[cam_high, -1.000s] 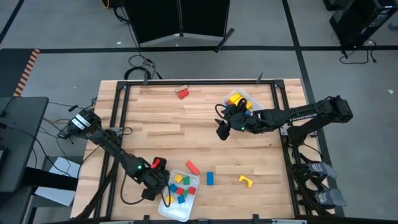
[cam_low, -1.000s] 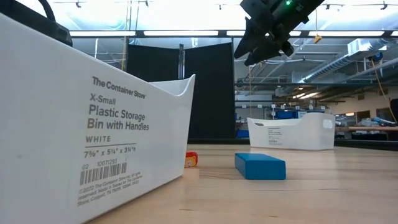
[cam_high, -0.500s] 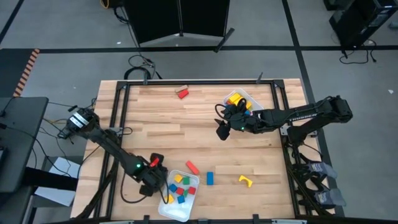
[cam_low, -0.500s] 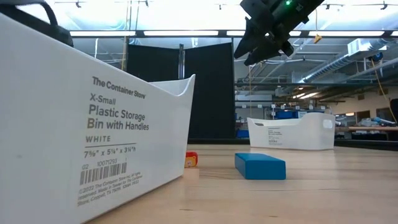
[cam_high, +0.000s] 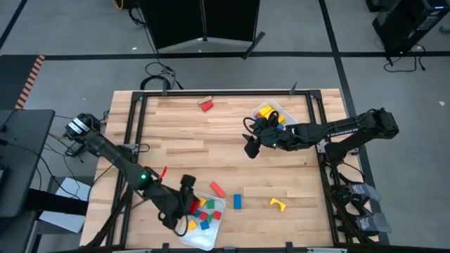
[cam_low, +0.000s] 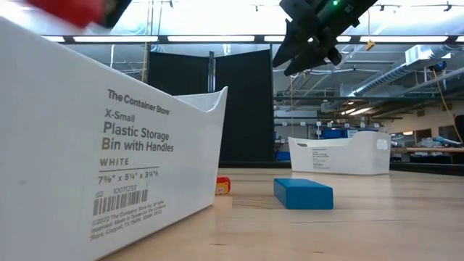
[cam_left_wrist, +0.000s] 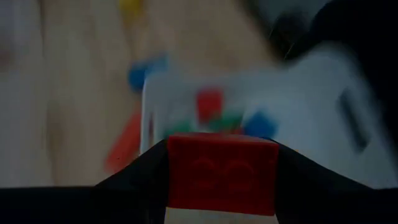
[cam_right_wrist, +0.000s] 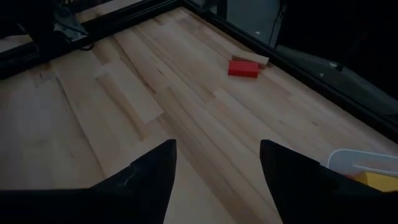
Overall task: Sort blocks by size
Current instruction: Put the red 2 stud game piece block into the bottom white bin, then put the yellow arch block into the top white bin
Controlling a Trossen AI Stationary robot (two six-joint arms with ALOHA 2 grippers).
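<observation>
My left gripper (cam_high: 185, 185) is at the near white tray's (cam_high: 215, 232) left rim, shut on a red block (cam_left_wrist: 222, 171). The block also shows blurred at the low view's top left (cam_low: 69, 9), above the tray's wall (cam_low: 109, 145). The tray holds several red, blue, green and yellow blocks (cam_high: 204, 213). My right gripper (cam_high: 251, 149) hangs open and empty above the table, left of the far right tray (cam_high: 287, 112) with yellow blocks (cam_high: 266, 112). It also shows in the low view (cam_low: 304, 58) and in the right wrist view (cam_right_wrist: 217, 146). My left gripper pinches the red block between its two fingers, one on each of two opposite sides (cam_left_wrist: 173, 174). The block's broad face with a raised mark (cam_left_wrist: 221, 168) is toward the wrist camera. The block is lifted clear, higher than the near tray's rim.
Lying loose on the table are a red bar (cam_high: 217, 188), a blue bar (cam_high: 238, 201) and a yellow arch (cam_high: 278, 204) to the right of the near tray. A red bar (cam_high: 206, 105) lies by the far edge. Bare wood lies in the middle.
My left gripper has lifted the red block by the near tray. In the low view the block has come in at the top left, above the tray's wall. My right gripper has kept still.
</observation>
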